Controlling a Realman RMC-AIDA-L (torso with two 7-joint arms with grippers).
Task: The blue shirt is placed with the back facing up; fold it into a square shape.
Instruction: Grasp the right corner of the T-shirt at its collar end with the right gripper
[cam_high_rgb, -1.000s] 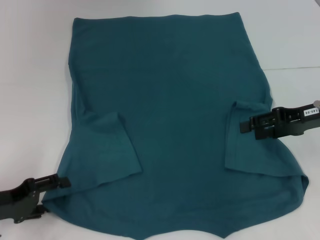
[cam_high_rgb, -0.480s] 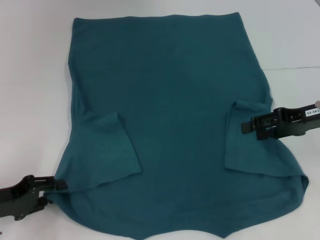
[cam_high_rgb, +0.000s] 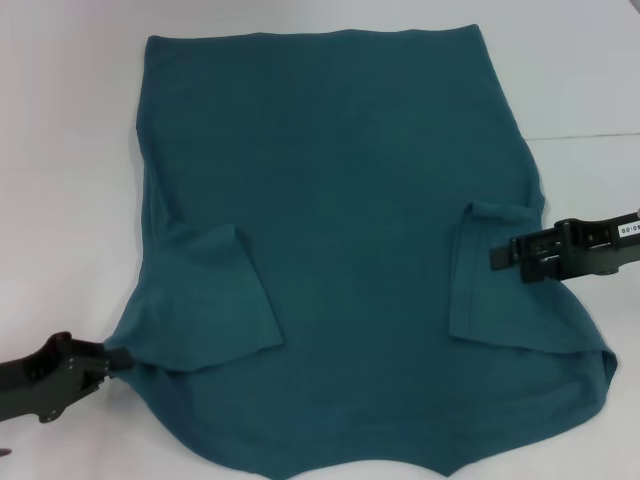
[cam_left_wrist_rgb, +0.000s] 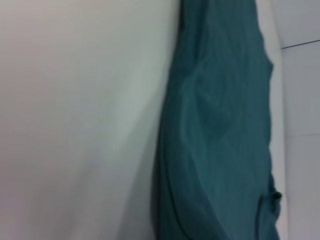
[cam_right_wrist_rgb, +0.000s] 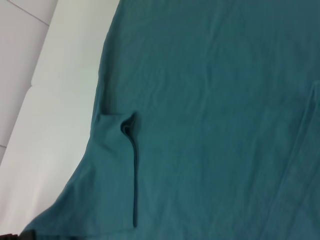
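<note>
With both sleeves folded in, my left claw pinches the shirt at its near-left edge; my right claw, grip unclear, hovers over the right sleeve.

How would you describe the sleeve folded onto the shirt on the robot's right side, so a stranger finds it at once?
On the white table lies the blue shirt, spread flat. Near its right edge, beside the right pincer, the right sleeve is folded inward over the body. Its long edge runs almost straight toward the robot, while the left sleeve slants.
</note>
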